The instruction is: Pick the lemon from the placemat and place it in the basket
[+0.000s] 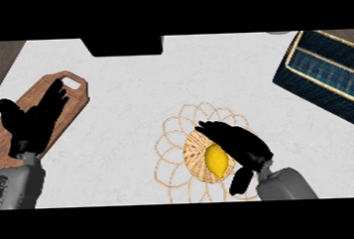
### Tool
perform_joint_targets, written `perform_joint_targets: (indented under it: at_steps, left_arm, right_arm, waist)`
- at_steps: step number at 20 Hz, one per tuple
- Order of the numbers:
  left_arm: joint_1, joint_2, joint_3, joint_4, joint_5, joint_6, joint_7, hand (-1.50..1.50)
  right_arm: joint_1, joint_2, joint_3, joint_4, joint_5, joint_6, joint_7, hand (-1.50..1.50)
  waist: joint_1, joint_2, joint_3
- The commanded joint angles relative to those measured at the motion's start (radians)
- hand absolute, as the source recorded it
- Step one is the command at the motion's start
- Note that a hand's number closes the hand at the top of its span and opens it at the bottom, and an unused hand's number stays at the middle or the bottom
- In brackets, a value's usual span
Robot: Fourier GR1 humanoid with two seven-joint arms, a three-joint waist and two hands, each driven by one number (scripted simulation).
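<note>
Right hand: fingers curling over the lemon on the woven placemat, not lifted yet.
Left hand: fingers straight, holding nothing.
My tip: I'd seat the thumb under, then carry to the basket beyond my fingertips.

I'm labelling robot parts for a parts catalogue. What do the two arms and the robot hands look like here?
Both forearms are grey, rounded cylinders. The left forearm carries a small dark marking near its lower end. Each ends in a matte black robot hand with slender fingers and a thumb: the left robot hand and the right robot hand. No cables or sleeves show.
</note>
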Motion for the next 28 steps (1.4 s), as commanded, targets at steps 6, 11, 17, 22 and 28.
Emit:
perform_joint_targets:
  at_steps: [6, 11, 17, 22, 28]
  left_arm:
    - [0.047, 0.011, 0.03, -0.032, 0.007, -0.042, -0.013, 0.0]
    - [0.039, -0.02, 0.002, -0.04, -0.032, -0.019, 0.008, 0.0]
    - [0.008, -0.016, 0.024, 0.008, -0.015, -0.021, -0.006, 0.0]
    - [-0.015, -0.011, 0.012, 0.001, -0.022, -0.023, 0.016, 0.0]
    - [-0.016, -0.012, 0.018, 0.01, -0.019, -0.028, -0.002, 0.0]
  right_arm:
    - [-0.028, 0.016, 0.058, 0.072, 0.13, -0.035, -0.045, 1.5]
    - [-0.004, 0.049, 0.094, 0.158, 0.187, -0.119, -0.1, 1.5]
    - [-0.049, 0.13, 0.009, 0.124, 0.111, -0.173, 0.255, 1.5]
    - [-0.114, 0.132, -0.011, 0.085, -0.004, -0.362, 0.643, 1.5]
    - [-0.201, 0.133, 0.143, -0.015, -0.202, -0.617, 0.84, 1.5]
  waist:
    - [0.003, 0.0, 0.0]
    - [0.002, 0.0, 0.0]
    - [0.0, 0.001, 0.0]
    - [0.02, 0.002, 0.0]
    - [0.018, 0.0, 0.0]
